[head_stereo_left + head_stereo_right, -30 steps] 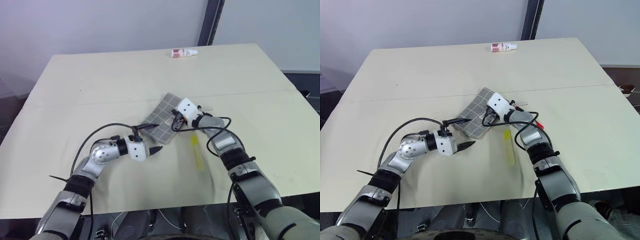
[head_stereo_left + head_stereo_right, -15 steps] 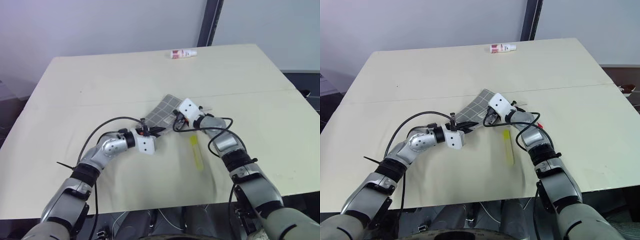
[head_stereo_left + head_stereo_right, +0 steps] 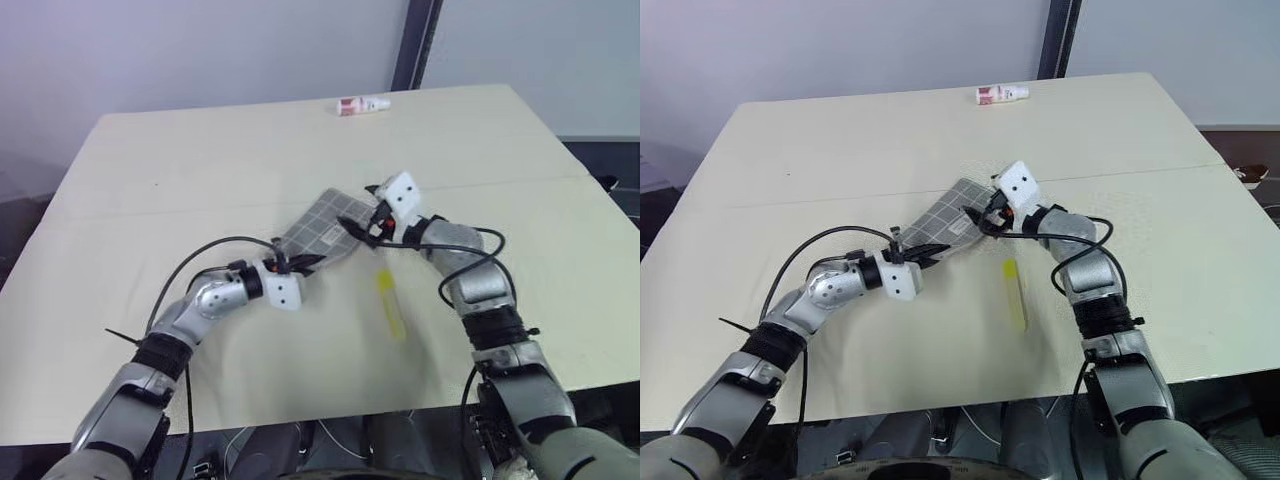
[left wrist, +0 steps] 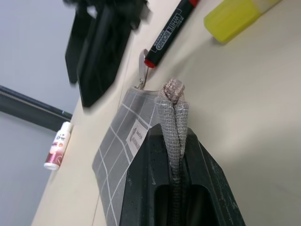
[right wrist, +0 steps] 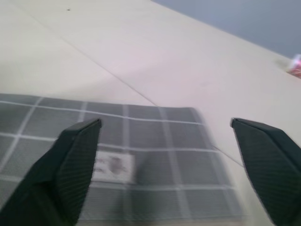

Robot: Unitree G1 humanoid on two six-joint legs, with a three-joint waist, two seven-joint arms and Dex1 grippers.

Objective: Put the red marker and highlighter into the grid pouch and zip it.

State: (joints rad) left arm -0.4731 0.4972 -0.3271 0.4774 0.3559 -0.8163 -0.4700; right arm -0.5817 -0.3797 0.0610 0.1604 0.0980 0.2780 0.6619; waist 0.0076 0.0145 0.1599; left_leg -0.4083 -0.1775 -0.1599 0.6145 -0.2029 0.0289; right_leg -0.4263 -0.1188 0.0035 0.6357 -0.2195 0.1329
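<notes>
Cream tabletop (image 3: 200, 160) is stretching away from the camera toward a grey wall. Nearest, right of centre, the highlighter (image 3: 391, 305) is lying flat, its length running near to far, apart from both grippers. Just left of it and a little farther, the left gripper (image 3: 300, 266) is clamping its fingers (image 4: 207, 179) together on a bunched near corner of the pouch (image 3: 322, 232), the fabric standing pinched up between them. The pouch is stretching from that grip away toward the far right, its white label patch facing up. At its far end the right gripper (image 3: 362, 228) is hovering just above the fabric with its fingers (image 5: 70, 160) spread wide apart, gripping nothing. In the left wrist view the marker (image 4: 170, 34) is lying on the table just beyond the pouch's zipper end, close to its metal pull, between the pouch and the highlighter. Far off, near the table's back edge, a small white bottle (image 3: 361, 104) with a red label is lying on its side, well apart from everything else.
</notes>
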